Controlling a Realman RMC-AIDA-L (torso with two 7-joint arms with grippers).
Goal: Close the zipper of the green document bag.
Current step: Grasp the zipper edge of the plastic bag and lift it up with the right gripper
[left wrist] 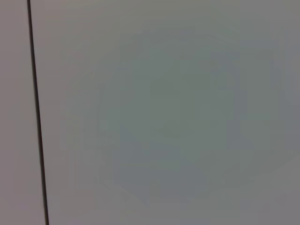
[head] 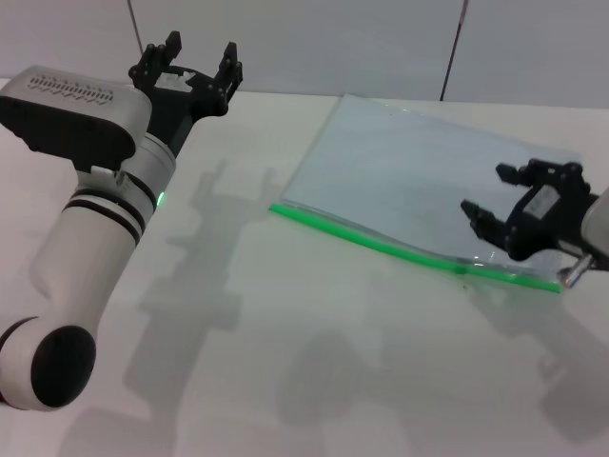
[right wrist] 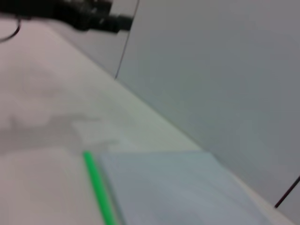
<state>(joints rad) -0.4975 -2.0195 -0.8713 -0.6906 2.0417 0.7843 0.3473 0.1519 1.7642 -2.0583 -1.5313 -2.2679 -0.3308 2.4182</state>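
you see a flat rectangular green document bag of translucent bluish-clear plastic lying on the smooth matte white table, toward its right side. the zipper, a thin bright green strip, runs along the bag's near long edge. the black right gripper hovers over the bag's right end, fingers spread. the black left gripper hangs raised at far left, fingers spread, well apart from the bag.
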